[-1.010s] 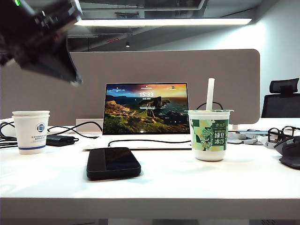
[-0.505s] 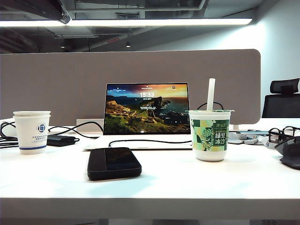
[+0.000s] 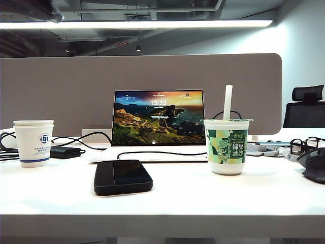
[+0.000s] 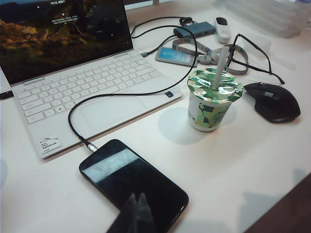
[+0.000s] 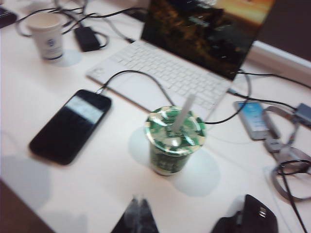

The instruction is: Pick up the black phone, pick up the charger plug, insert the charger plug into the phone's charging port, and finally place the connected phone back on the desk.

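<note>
In the exterior view, the flat glossy black phone (image 3: 123, 176) lay face up on the wide white tabletop (image 3: 203, 201) in front of the open white laptop (image 3: 158, 122), only the left hand in sight, at the top left edge. From the left wrist view, the left hand (image 4: 137, 209) hung above the phone with fingers pressed together and empty, while the small silver charger plug (image 4: 91, 147) sat at the phone's end, apparently seated. The right wrist view showed the right hand (image 5: 138, 209) likewise pressed together and empty near the green sealed drink cup (image 5: 172, 141); I judged the connected phone set down.
</note>
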